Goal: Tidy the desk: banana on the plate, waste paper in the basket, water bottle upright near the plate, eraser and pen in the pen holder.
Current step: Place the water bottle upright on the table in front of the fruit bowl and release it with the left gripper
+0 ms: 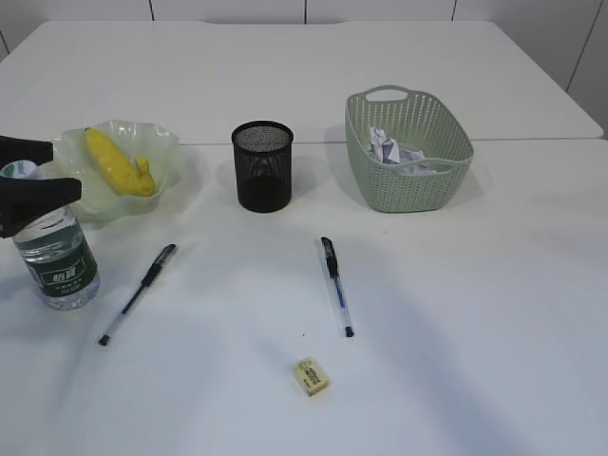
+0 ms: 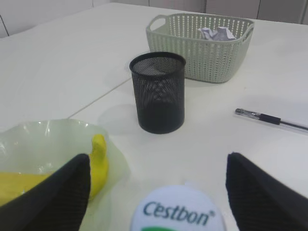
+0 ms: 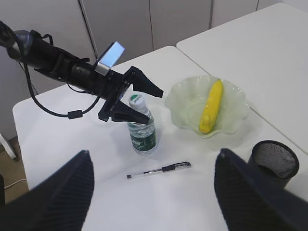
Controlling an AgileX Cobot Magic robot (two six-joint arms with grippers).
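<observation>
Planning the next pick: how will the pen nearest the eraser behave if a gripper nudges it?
The pen is a thin round barrel lying flat on the smooth table, so it will likely roll sideways or spin if nudged. It looks stiff and light. Its low profile probably makes a top-down pinch slip-prone.

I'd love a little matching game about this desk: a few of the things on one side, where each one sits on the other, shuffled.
Things:
1. banana
2. crumpled paper
3. eraser
4. water bottle

Places:
A. in the green basket
B. upright, between the open fingers of the left end effector
C. on the plate
D. flat on the table, nearest the exterior camera

Pairs: 1-C, 2-A, 3-D, 4-B
</observation>
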